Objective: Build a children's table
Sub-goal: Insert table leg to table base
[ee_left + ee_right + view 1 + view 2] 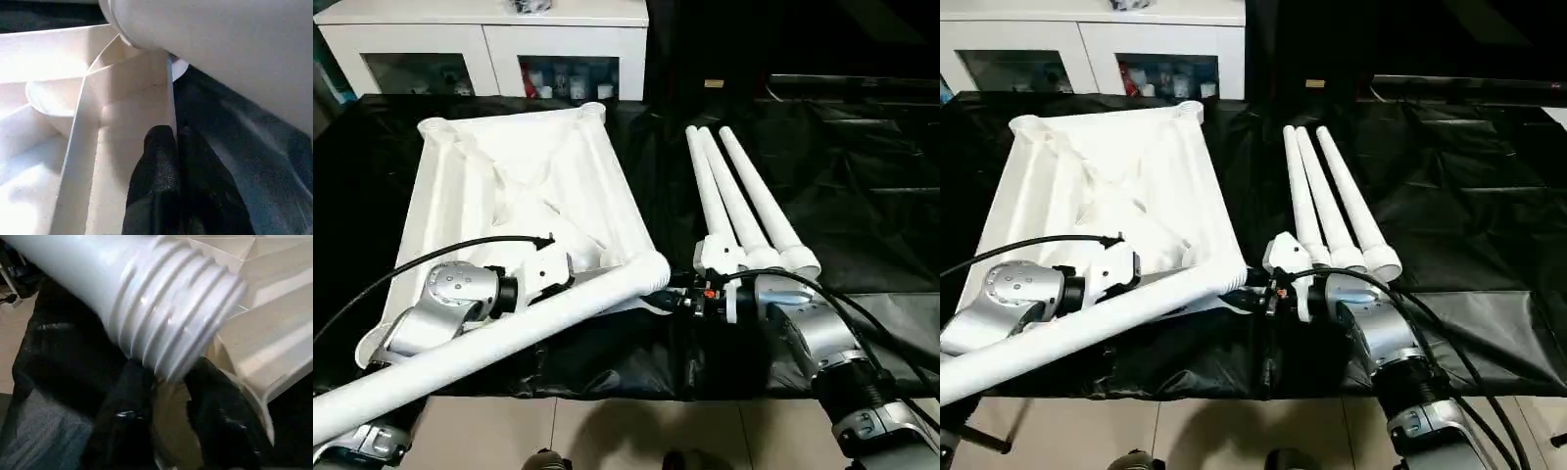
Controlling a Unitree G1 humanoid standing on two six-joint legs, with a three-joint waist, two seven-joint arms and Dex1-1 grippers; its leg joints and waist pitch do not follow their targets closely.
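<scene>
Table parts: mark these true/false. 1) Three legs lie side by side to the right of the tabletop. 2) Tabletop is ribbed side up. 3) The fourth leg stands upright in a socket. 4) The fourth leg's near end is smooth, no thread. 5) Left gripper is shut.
1) True: three legs lie together beside the tabletop.
2) True: its ribs and corner sockets face up.
3) False: the fourth leg lies slanted across the tabletop's near corner.
4) False: the right wrist view shows a threaded end above the right gripper.
5) True: the left gripper has its fingers together.

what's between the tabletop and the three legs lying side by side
Just a strip of black sheet between the tabletop and the three legs, seen in both eye views.
</scene>
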